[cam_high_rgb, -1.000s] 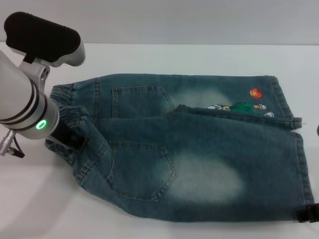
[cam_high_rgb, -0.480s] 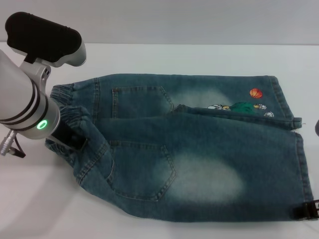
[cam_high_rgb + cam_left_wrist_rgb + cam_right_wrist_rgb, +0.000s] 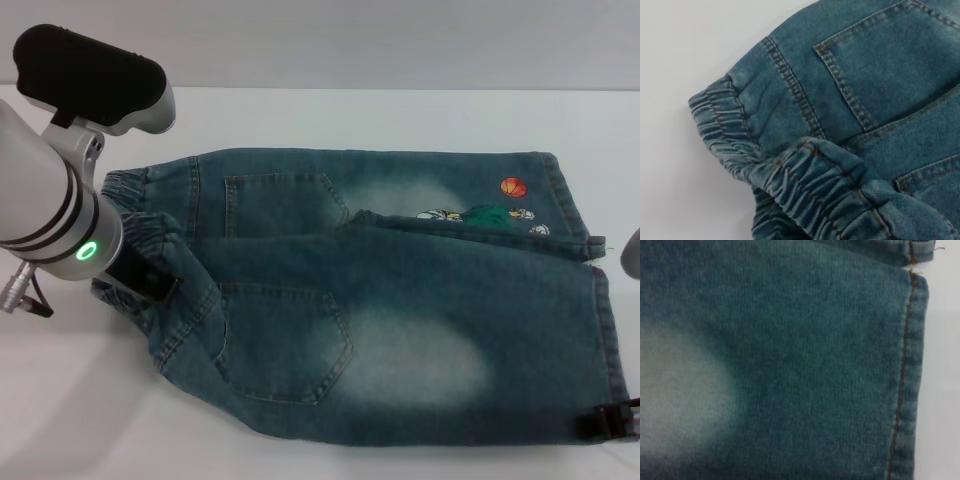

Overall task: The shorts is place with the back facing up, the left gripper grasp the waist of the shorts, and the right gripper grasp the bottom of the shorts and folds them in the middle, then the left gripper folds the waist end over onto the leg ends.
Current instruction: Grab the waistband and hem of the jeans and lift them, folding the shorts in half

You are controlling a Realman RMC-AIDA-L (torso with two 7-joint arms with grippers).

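Observation:
The blue denim shorts (image 3: 400, 300) lie back up on the white table (image 3: 60, 400), pockets showing, waist (image 3: 125, 190) to the left and leg ends (image 3: 610, 330) to the right. The near leg overlaps the far one, which bears the orange ball embroidery (image 3: 513, 187). My left gripper (image 3: 140, 278) sits on the near part of the waist, which bunches and rises around it; the left wrist view shows that raised ruffled band (image 3: 805, 185). My right gripper (image 3: 605, 423) shows only as a black tip at the near corner of the hem (image 3: 905, 365).
Bare white table surrounds the shorts on all sides. The left arm's silver body with its green light (image 3: 85, 251) hangs over the table's left part. A grey rounded part (image 3: 632, 252) shows at the right edge.
The right gripper's black tip has crept leftward onto the near hem corner. The left arm has shifted only slightly, and the shorts lie as before.

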